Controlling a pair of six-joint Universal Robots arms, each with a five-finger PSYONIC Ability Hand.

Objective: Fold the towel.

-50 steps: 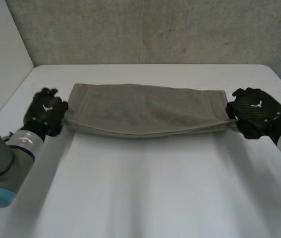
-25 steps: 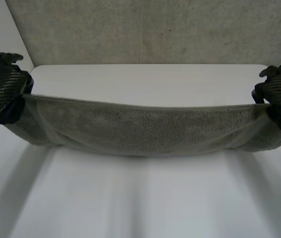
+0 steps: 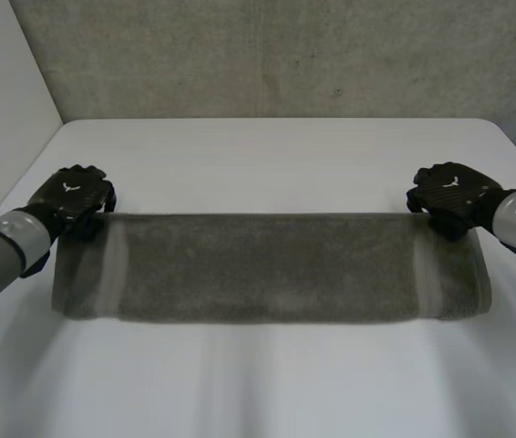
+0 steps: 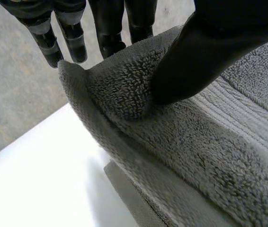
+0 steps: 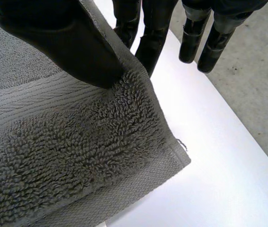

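Note:
The grey towel (image 3: 272,265) stretches as a long band across the white table (image 3: 276,155), its far edge taut between my two hands. My left hand (image 3: 76,196) is shut on the towel's far left corner. In the left wrist view its thumb (image 4: 205,52) pinches the towel (image 4: 195,156) against the fingers, and two layers show there. My right hand (image 3: 449,193) is shut on the far right corner. Its thumb (image 5: 63,38) presses the towel (image 5: 67,151) against the fingers in the right wrist view.
A grey concrete wall (image 3: 276,55) rises behind the table's far edge. Bare tabletop lies beyond the towel and in front of it (image 3: 267,383). The table's edge shows past the right hand's fingertips (image 5: 228,142).
Both hands have come down from their raised position half a second ago and moved away from the camera. The towel has come down with them and now spreads nearer the table's front.

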